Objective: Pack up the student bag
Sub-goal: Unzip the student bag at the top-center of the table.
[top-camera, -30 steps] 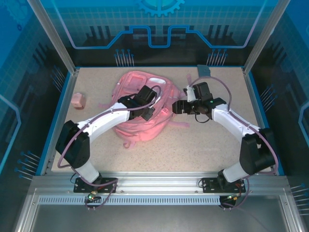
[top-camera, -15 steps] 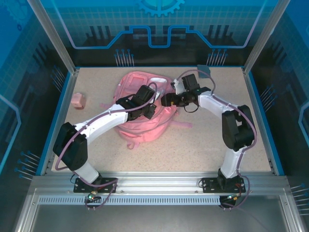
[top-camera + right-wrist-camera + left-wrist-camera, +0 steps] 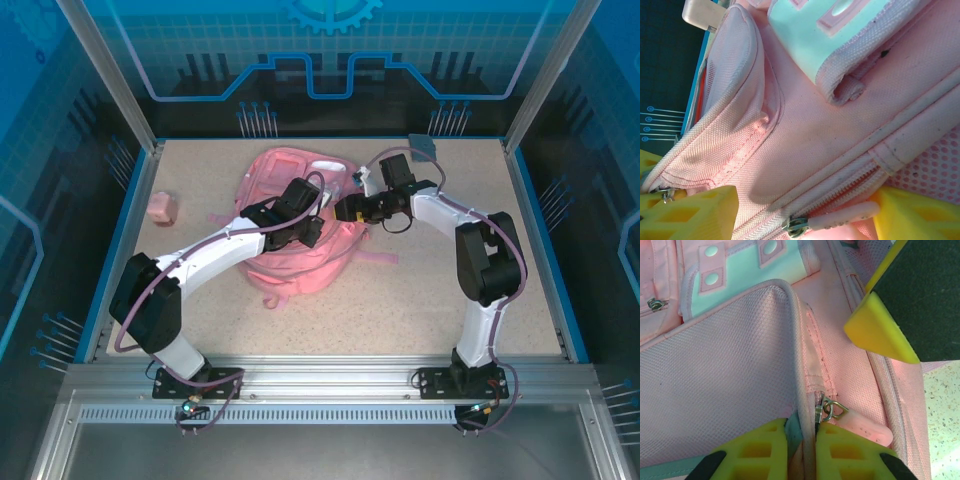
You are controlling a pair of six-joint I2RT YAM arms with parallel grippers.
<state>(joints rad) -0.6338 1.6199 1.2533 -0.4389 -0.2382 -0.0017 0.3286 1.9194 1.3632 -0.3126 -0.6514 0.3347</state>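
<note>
so, with the left claw (image 3: 801,452) clamped on a seam of the student bag (image 3: 275,180) lying on the far half of the bench (image 3: 420,300), the right claw (image 3: 812,214), wide open astride the zip pull (image 3: 845,215), should pinch that tab squarely and drag along the zip.

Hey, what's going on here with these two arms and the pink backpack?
Both arms are working on the student bag, which lies on the table. The left gripper is pinched shut on a fabric edge of the bag, right beside a metal zip slider. The right gripper is open, its fingers on either side of a pink zip pull, not yet closed on it. A small pink block sits apart near the table's left edge.
</note>
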